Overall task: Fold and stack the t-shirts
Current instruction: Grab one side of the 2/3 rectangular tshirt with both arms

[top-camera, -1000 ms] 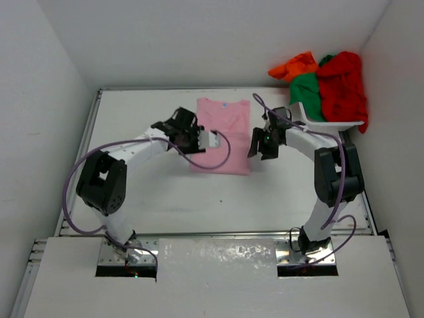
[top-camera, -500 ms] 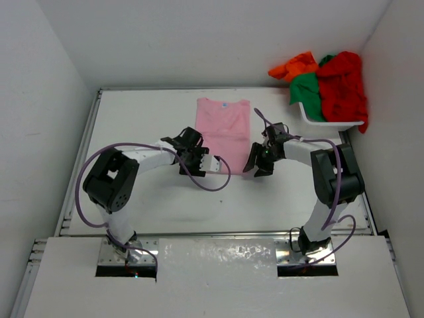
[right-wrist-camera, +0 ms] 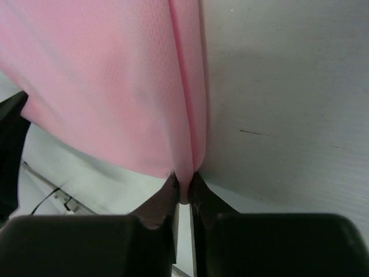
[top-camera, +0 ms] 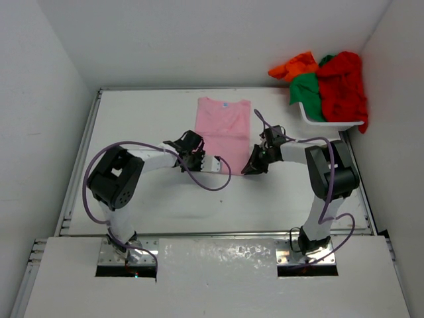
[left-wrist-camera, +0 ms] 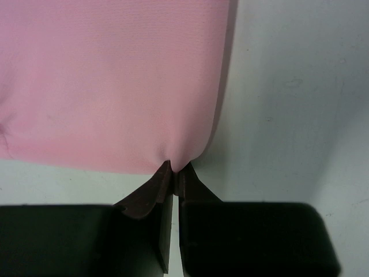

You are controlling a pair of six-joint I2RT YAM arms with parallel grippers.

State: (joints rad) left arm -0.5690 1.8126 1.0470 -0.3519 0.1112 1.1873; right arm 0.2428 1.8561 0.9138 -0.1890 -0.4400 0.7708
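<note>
A light pink t-shirt lies flat at the middle of the white table, folded into a narrow strip. My left gripper is shut on its near left corner, pinching pink cloth between the fingertips. My right gripper is shut on the near right corner, where a fold of the pink t-shirt sits between the jaws. Red, green and orange t-shirts are heaped at the back right.
A white basket at the back right corner holds the heaped shirts, which spill over its rim. Walls close in the table at the back and both sides. Purple cables loop from both arms.
Both grippers moved toward me along the pink t-shirt's edges to its near corners, then shut on the cloth. The shirt has not visibly shifted.
</note>
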